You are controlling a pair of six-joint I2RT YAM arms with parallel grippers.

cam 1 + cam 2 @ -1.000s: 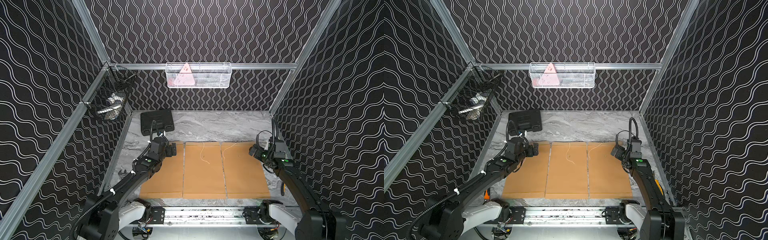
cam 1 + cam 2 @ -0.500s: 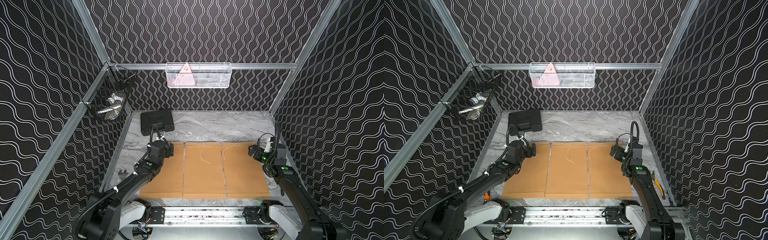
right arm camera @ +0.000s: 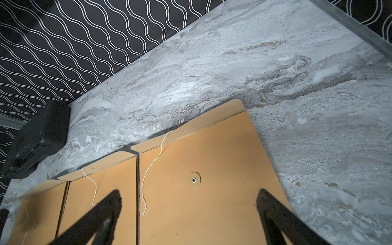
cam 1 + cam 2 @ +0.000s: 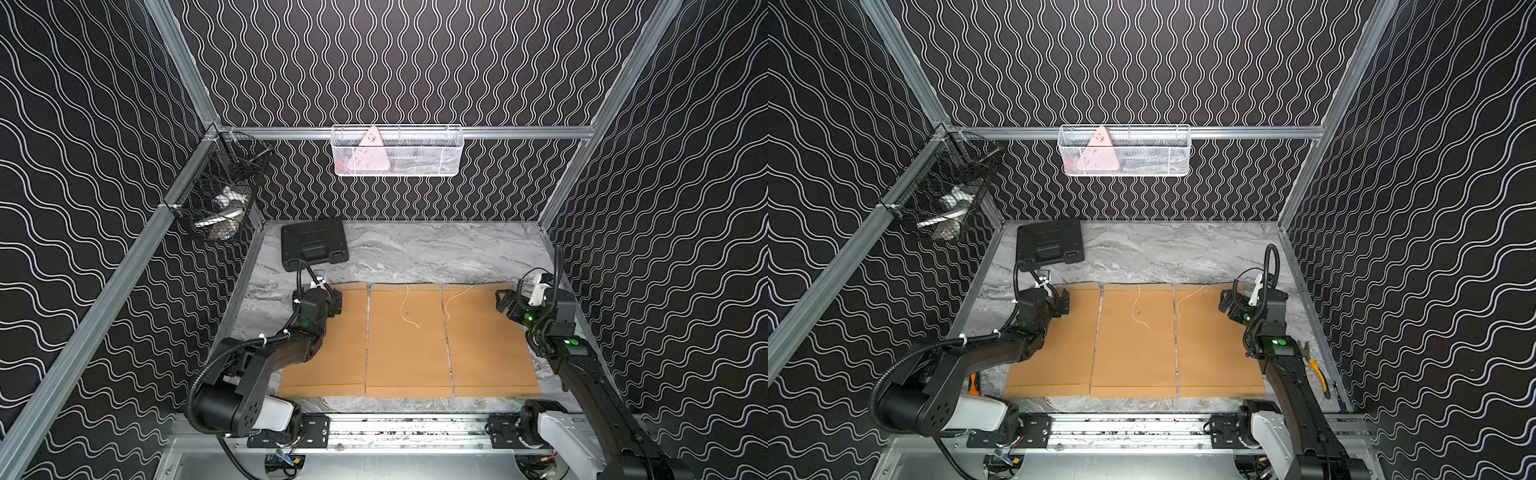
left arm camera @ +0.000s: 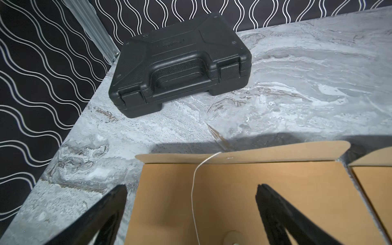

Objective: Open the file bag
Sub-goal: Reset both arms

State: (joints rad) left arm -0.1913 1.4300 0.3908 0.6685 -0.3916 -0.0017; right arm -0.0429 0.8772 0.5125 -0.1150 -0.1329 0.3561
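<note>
3 file bags (image 4: 409, 338) | long axis front-to-back, flaps (image 5: 275, 151) rearward | both jaws spread, gripping nothing

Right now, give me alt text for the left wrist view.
The open left gripper hovers over a brown file bag, its flap unfolded and its white string lying loose. Beyond it, a closed black case sits on the grey marble table.

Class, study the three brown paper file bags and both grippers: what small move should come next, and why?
Probably draw the left gripper and right gripper back: both hang open and empty, and each brown paper file bag already shows its flap folded back and white string unwound.
</note>
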